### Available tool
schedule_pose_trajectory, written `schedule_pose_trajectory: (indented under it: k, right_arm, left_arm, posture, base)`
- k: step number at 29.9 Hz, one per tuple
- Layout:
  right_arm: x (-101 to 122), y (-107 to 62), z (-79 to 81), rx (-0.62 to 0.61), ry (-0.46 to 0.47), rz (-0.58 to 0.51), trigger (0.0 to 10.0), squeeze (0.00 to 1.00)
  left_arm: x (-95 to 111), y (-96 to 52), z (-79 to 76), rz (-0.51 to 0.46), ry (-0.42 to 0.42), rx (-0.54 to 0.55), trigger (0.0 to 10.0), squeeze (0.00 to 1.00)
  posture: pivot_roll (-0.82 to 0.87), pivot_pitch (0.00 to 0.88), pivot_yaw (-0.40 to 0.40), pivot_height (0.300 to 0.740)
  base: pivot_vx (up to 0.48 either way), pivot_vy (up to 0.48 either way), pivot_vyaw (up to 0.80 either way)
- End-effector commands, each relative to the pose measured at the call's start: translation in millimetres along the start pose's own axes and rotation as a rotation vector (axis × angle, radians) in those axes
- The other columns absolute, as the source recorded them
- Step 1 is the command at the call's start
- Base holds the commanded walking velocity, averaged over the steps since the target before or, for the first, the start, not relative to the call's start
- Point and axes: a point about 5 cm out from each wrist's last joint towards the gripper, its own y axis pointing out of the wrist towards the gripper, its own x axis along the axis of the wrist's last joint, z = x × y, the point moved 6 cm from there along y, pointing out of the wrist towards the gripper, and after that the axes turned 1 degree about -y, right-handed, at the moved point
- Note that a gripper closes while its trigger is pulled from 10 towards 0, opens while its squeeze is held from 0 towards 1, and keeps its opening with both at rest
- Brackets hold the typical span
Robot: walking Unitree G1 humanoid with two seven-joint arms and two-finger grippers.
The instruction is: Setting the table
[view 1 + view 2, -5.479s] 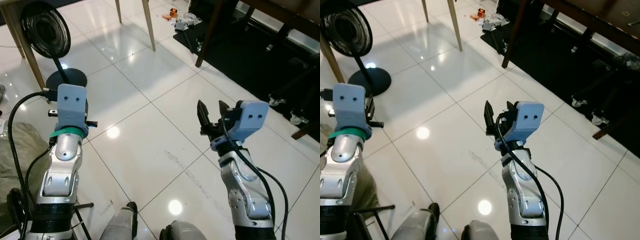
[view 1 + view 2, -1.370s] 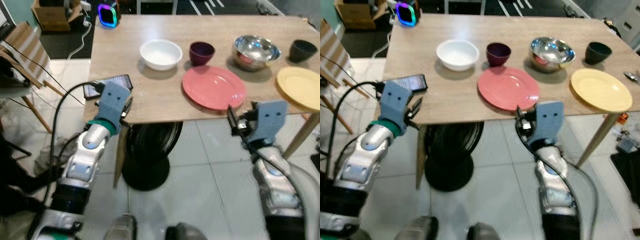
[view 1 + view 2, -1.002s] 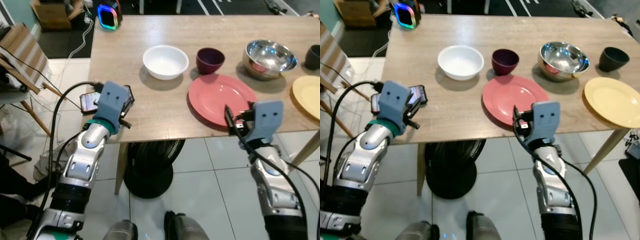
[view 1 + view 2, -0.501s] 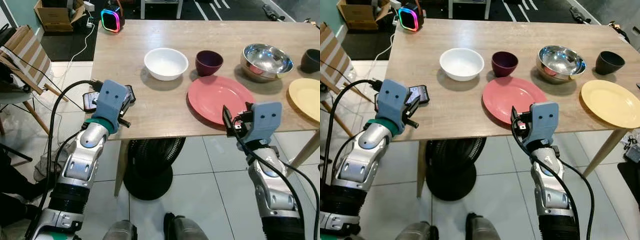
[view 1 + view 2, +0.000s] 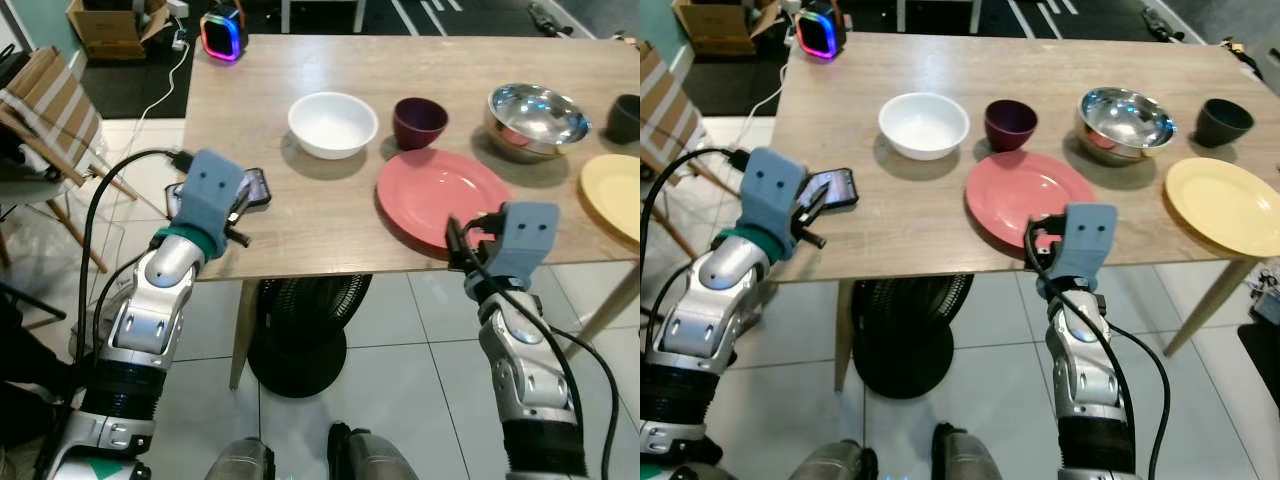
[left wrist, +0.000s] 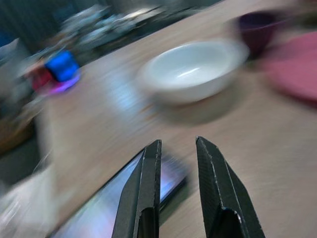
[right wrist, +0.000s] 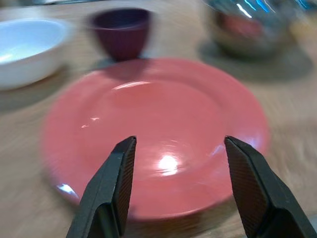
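A wooden table [image 5: 300, 225] carries a white bowl [image 5: 333, 122], a purple cup [image 5: 420, 120], a red plate [image 5: 440, 195], a steel bowl [image 5: 537, 115], a yellow plate [image 5: 615, 195] and a black cup [image 5: 628, 115]. My right gripper [image 7: 180, 141] is open at the table's near edge. Its fingers straddle the near rim of the red plate [image 7: 153, 129] without touching it. My left gripper [image 6: 176, 141] hovers over the table's left front corner, above a phone [image 5: 835, 188]. A narrow gap separates its fingers, with nothing between them. The white bowl [image 6: 190, 69] lies ahead of it.
A glowing speaker [image 5: 222, 35] stands on the far left corner of the table. A black fan [image 5: 300, 320] sits on the tiled floor under the table. Left of the table are a chair with taped cardboard on it and a cardboard box [image 5: 105, 12].
The view swung from bare floor to the table, then steadied. Over the last half second my left arm drew back leftward, and my right gripper edged up to the red plate's rim.
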Motion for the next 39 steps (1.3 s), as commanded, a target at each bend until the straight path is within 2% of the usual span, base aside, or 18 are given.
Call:
schedule_pose_trajectory:
  k: [1,3,4,6,12,15,16,18,20,22,24,25,26,27,28,32,35,39]
  right_arm:
    - [-10,-1.1,-16.7,-0.069,0.036,0.043,10.0,0.0]
    - [-12,0.7,-21.8,-0.097,0.062,0.053,10.0,0.0]
    - [-13,5.3,-28.4,-0.14,0.118,0.06,10.0,0.0]
    - [-12,6.8,-32.4,-0.172,0.144,0.055,10.0,0.0]
    - [-18,8.7,-35.5,-0.209,0.168,0.071,10.0,0.0]
    - [-23,9.6,-32.0,-0.205,0.191,0.098,10.0,0.0]
    - [-31,11.3,-21.6,-0.159,0.253,0.145,10.0,0.0]
    - [-31,11.3,-21.6,-0.159,0.253,0.145,10.0,0.0]
    - [-47,13.2,-1.4,-0.064,0.367,0.247,9.9,0.0]
    - [-52,13.7,3.0,-0.043,0.389,0.285,9.6,0.0]
    - [-59,14.5,10.6,0.0,0.42,0.341,4.8,0.0]
    - [-59,14.5,10.6,0.0,0.42,0.341,4.8,0.0]
    - [-60,14.5,15.6,0.034,0.434,0.354,2.2,0.0]
    - [-60,14.5,15.6,0.034,0.434,0.354,2.2,0.0]
    - [-61,14.9,20.1,0.062,0.457,0.363,0.0,0.0]
    - [-66,12.1,26.6,0.119,0.487,0.386,0.0,0.0]
    - [-70,10.8,25.3,0.128,0.52,0.397,0.0,0.0]
    - [-62,11.1,20.8,0.141,0.593,0.358,0.0,0.0]
  left_arm:
    - [8,1.5,-11.8,-0.03,0.001,-0.073,10.0,0.0]
    - [10,2.0,-13.9,-0.038,0.008,-0.107,10.0,0.0]
    - [19,2.9,-20.4,-0.063,0.015,-0.185,10.0,0.0]
    - [23,2.5,-25.6,-0.077,0.011,-0.221,10.0,0.0]
    - [29,1.3,-33.8,-0.094,0.004,-0.261,10.0,0.0]
    - [30,0.5,-36.2,-0.099,0.0,-0.269,10.0,0.0]
    - [31,-0.4,-37.0,-0.1,-0.007,-0.268,10.0,0.0]
    - [31,-0.4,-37.0,-0.1,-0.007,-0.268,10.0,0.0]
    - [31,-2.7,-35.7,-0.097,-0.017,-0.259,10.0,0.0]
    - [31,-3.7,-34.8,-0.095,-0.022,-0.255,10.0,0.0]
    - [30,-5.7,-33.5,-0.092,-0.028,-0.256,10.0,0.0]
    - [30,-5.7,-33.5,-0.092,-0.028,-0.256,10.0,0.0]
    - [29,-6.2,-33.3,-0.091,-0.03,-0.255,10.0,0.0]
    - [29,-6.2,-33.3,-0.091,-0.03,-0.255,10.0,0.0]
    - [29,-6.8,-33.1,-0.089,-0.033,-0.258,10.0,0.0]
    - [28,-7.2,-32.6,-0.087,-0.038,-0.256,10.0,0.0]
    - [27,-7.2,-32.1,-0.083,-0.042,-0.25,10.0,0.0]
    - [26,-6.9,-31.8,-0.078,-0.049,-0.243,10.0,0.0]
  posture:
    - [0.05,0.079,0.017,0.74]
    - [0.05,0.079,0.017,0.74]
    - [0.05,0.081,0.024,0.74]
    - [0.05,0.081,0.024,0.74]
    - [0.05,0.082,0.026,0.74]
    - [0.06,0.088,0.026,0.74]
    - [0.06,0.089,0.022,0.74]
    - [0.06,0.089,0.022,0.74]
    - [0.07,0.092,0.014,0.74]
    - [0.07,0.092,0.011,0.74]
    - [0.07,0.091,0.009,0.74]
    - [0.07,0.091,0.009,0.74]
    - [0.07,0.091,0.006,0.74]
    - [0.07,0.091,0.006,0.74]
    - [0.07,0.091,0.006,0.74]
    - [0.07,0.086,0.004,0.74]
    - [0.07,0.084,0.004,0.74]
    - [0.06,0.08,0.008,0.74]
  base:
    - [0.0,0.0,0.0]
    - [0.0,0.0,0.0]
    - [0.0,0.0,0.0]
    - [0.0,0.0,0.0]
    - [0.0,0.0,0.0]
    - [0.0,0.0,0.0]
    - [0.0,0.0,0.0]
    - [0.0,0.0,0.0]
    - [0.0,0.0,0.0]
    - [0.0,0.0,0.0]
    - [0.0,0.0,0.0]
    - [0.0,0.0,0.0]
    - [0.0,0.0,0.0]
    - [0.0,0.0,0.0]
    - [0.0,0.0,0.0]
    - [0.0,0.0,0.0]
    - [0.0,0.0,0.0]
    - [0.0,0.0,0.0]
